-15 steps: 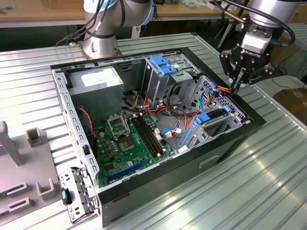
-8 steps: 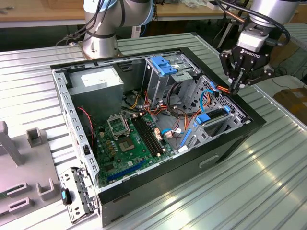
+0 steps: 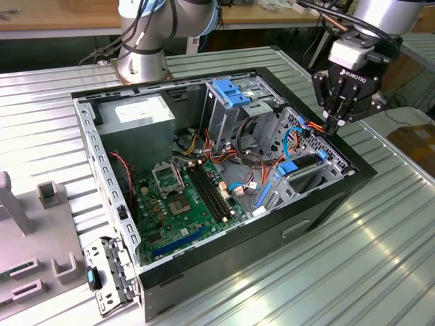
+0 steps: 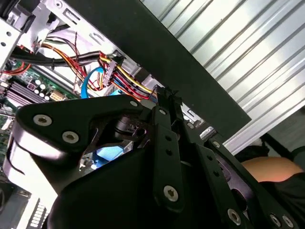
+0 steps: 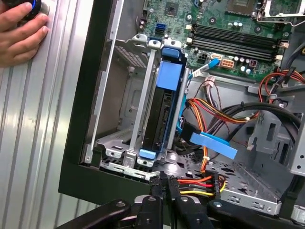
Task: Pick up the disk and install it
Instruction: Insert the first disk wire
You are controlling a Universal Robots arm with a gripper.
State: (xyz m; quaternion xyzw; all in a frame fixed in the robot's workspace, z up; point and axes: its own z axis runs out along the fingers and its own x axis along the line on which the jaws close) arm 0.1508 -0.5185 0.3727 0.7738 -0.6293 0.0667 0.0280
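The end effector [image 3: 334, 125], fingers pinched on a cable, hangs over the case's [image 3: 319, 204] edge beside the disk [image 5: 159, 112] seated in its bay.

The disk [image 5: 159, 112] sits in the case's [image 3: 326, 204] bay, end effector [image 3: 333, 125] above.

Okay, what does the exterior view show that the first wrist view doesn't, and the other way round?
Exterior view: the whole open computer case on the ribbed table, the power supply box, a bare blue bracket and the arm's base.

First wrist view: a person's hand resting on the table beside the case.

Both: the motherboard, the coloured cables, the disk sitting edge-on in its cage, and the gripper over that corner of the case.
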